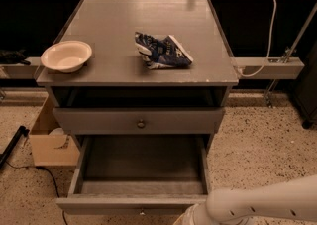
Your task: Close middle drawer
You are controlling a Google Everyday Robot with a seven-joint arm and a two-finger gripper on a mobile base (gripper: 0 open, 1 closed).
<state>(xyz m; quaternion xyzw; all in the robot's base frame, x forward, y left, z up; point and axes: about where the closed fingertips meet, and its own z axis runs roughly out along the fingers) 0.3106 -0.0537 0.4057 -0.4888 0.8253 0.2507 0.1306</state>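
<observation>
Wide shallow grey wooden middle drawer stands pulled out toward me.
Its long axis runs left-right, front facing me; my pincer sits low by the front's right end, and I cannot tell whether it is apart or together.

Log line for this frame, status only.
middle drawer: open, pulled out | arm: lower right, by drawer front | gripper: out of frame, past bottom edge | cabinet top: bowl, bag
</observation>
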